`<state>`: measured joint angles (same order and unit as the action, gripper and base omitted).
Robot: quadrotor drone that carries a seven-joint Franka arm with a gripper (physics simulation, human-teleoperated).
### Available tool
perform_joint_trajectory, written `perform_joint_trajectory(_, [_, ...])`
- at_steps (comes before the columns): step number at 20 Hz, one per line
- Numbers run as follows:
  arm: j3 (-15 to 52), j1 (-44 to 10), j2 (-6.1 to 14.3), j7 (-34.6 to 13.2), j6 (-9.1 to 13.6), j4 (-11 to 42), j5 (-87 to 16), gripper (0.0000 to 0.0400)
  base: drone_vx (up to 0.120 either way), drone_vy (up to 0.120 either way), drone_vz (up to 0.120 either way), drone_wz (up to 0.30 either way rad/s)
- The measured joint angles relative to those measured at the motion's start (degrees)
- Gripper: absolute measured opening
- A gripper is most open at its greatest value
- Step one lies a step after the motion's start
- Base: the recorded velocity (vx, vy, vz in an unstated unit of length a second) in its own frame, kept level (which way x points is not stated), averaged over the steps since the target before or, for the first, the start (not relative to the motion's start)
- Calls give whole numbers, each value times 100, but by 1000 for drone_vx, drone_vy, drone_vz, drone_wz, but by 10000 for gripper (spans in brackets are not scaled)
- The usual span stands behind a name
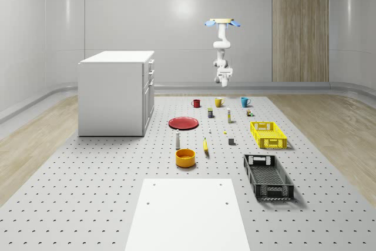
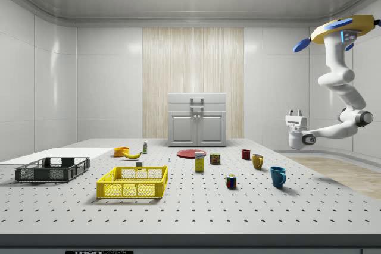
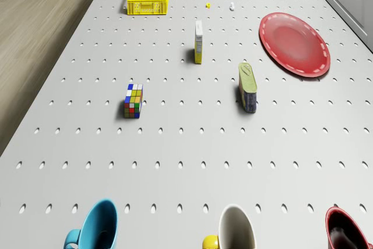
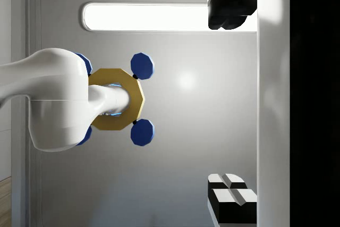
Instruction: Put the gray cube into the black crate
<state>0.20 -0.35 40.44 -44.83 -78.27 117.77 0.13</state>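
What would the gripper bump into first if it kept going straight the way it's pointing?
Probably the ceiling. The open gripper points straight up, under the drone hovering near the table edge. In the wrist view its line seems to pass beside the rotors.

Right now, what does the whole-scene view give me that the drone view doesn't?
Whole-scene view: the drone hovering over the far end of the table, the black crate, the white cabinet, the orange bowl. Drone view: the puzzle cube with its coloured squares and the inside of the blue mug, close up. Both: gray cube, yellow crate, red plate.
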Motion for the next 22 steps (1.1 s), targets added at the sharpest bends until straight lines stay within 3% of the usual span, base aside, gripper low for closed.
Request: perform_joint_trajectory(22, [16, -17, 18, 5, -30, -48, -6, 400, 120, 0, 0, 0])
